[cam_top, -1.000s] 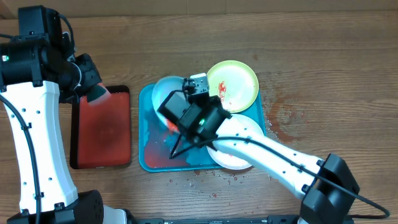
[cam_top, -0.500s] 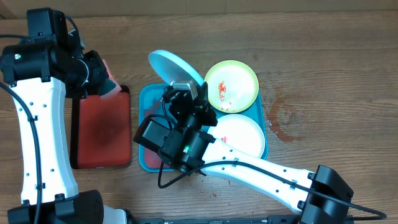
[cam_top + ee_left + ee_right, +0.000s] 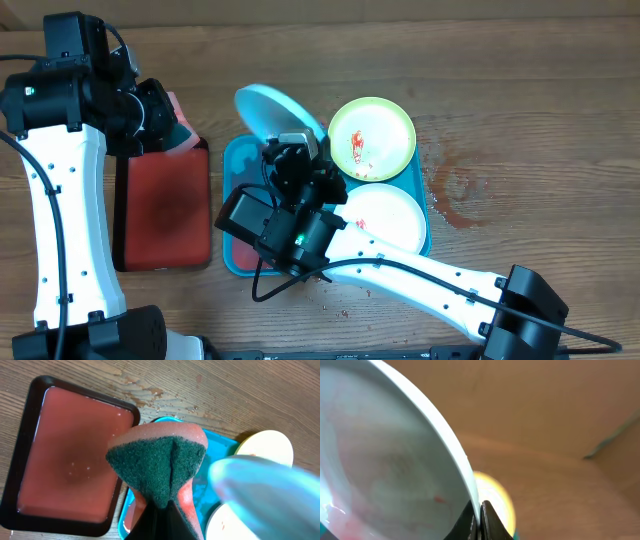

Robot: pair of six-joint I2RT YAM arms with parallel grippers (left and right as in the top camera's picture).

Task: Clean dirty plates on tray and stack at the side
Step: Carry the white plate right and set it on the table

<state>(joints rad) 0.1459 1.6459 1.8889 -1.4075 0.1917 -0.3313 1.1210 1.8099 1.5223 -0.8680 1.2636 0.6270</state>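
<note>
Three plates [image 3: 372, 138], apparently; two trays [image 3: 236, 165].

Blue plate [image 3: 268, 108] held tilted; other plates [image 3: 385, 218] in tray [image 3: 238, 170].

Backdrop. You are working over a brown wooden table [image 3: 530, 100] whose grain runs left to right in the overhead view. It is evenly lit and the shadows are soft. Note the reddish stain [image 3: 455, 190] right of centre, the scattered red specks [image 3: 345, 312] toward the near edge, and the small water droplets [image 3: 165, 406] in the left wrist view.
</note>
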